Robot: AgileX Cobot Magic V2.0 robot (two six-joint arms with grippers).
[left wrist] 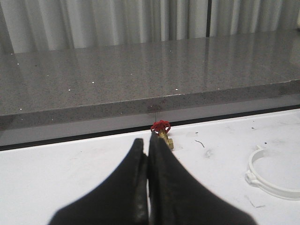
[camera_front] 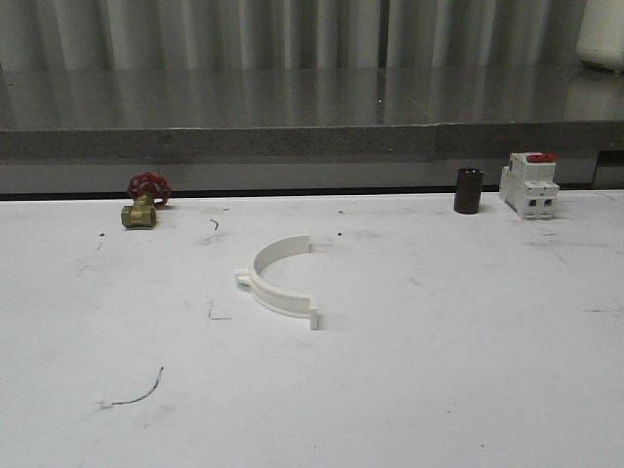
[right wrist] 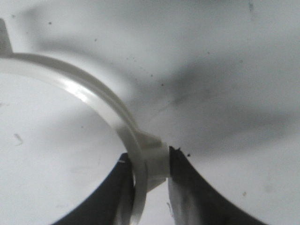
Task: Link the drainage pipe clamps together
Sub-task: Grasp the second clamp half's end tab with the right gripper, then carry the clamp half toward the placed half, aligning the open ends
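Now the right gripper (right wrist: 150, 176) has its jaws closed narrowly on a white clamp half (right wrist: 93, 101), pinching the band right at its side nub, with the arc sweeping away from the jaws toward a flat end tab. Bench surface lies blurred behind it, so how high the piece is held cannot be told.

Over on the other side, the left gripper (left wrist: 148, 159) has its jaws pressed fully together, nothing between them, hovering above the white bench (camera_front: 439, 380).

Out on that bench, in the front view, the second clamp half (camera_front: 278, 283) lies flat near the middle, its open side facing roughly two o'clock, one tab at five o'clock, a nub at nine. A brass valve with a red handwheel (camera_front: 144, 202) sits off at ten o'clock, well apart; a dark cylinder (camera_front: 468, 190) and a white breaker (camera_front: 529, 184) stand at two o'clock.

The risk, as I judge it: the grip is on a thin, smooth band at one point, so the half could pivot in the jaws. Then the tabs would meet crooked, and the loose half on the bench could simply skid away when pushed.
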